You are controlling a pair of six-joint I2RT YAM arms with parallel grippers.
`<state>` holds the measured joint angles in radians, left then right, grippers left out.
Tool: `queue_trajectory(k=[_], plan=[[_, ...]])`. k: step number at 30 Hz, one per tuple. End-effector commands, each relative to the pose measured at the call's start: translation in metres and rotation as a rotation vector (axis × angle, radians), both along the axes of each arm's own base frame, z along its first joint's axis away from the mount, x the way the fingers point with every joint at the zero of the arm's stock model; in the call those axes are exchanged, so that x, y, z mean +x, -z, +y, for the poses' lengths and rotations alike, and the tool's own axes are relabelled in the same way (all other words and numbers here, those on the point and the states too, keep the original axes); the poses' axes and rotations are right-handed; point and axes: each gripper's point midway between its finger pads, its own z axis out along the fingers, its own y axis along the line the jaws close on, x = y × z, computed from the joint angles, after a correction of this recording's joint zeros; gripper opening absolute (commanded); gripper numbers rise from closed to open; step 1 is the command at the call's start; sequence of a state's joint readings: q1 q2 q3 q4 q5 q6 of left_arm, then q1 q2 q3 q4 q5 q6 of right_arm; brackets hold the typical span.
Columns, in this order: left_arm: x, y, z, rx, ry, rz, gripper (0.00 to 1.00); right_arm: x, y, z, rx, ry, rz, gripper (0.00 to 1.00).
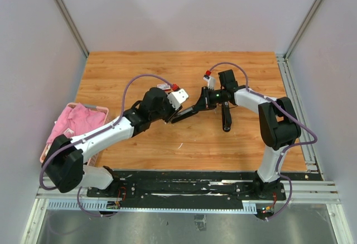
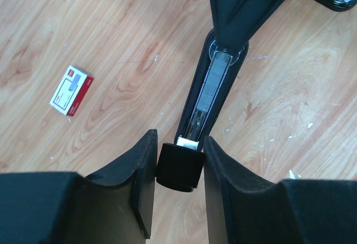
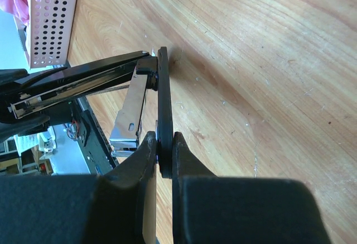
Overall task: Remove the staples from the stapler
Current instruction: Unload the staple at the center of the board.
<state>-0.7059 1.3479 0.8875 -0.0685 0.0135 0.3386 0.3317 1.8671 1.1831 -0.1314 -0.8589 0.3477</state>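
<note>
Around me there is little. A small red-and-white box (image 2: 71,90) lies flat on the table (image 1: 145,65) at the left of my left wrist view, well apart from the work. Its print is too small to read. A pink perforated basket (image 1: 103,110) sits at the left edge of the overhead view with a crumpled pink cloth (image 1: 75,121) in it, and its punched wall (image 3: 50,20) shows at the upper left of my right wrist view. Nothing lies between my claws but the stapler (image 1: 192,110) itself, which is swung open.

My left claw (image 2: 179,139) is clenched on the stapler's blunt black end, one pad on each side. From there its long black body (image 2: 189,101) runs up the frame. The staples (image 2: 215,85) lie in its open channel as one narrow silvery-grey strip, reaching up under the black part that crosses above. Another black limb of the stapler shows at the upper right corner.

My right claw (image 3: 163,138) is clenched on a thin black edge of the stapler (image 3: 83,76). A flat bright metal plate (image 3: 131,110) hangs just left of that edge.

The table is glossy orange wood grain, scuffed, with small white flecks (image 2: 309,125). My pads are matte black and rounded.
</note>
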Motion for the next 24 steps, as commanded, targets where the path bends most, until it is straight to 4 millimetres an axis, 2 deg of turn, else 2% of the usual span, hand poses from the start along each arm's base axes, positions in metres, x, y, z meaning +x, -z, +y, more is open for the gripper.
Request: queue_trajectory(k=[1, 5, 13, 24], plan=[[0.035, 0.004, 0.087, 0.172, -0.371, -0.102, 0.11, -0.006, 0.04, -0.027, -0.162, 0.065, 0.081, 0.0], [0.035, 0.006, 0.099, 0.206, -0.421, -0.12, 0.3, -0.006, 0.04, -0.026, -0.159, 0.063, 0.081, 0.0], [0.033, 0.008, 0.117, 0.259, -0.48, -0.151, 0.59, -0.007, 0.039, -0.026, -0.153, 0.06, 0.081, 0.0], [0.028, 0.031, 0.127, 0.299, -0.451, -0.112, 0.7, -0.007, 0.038, -0.024, -0.145, 0.053, 0.084, 0.0]])
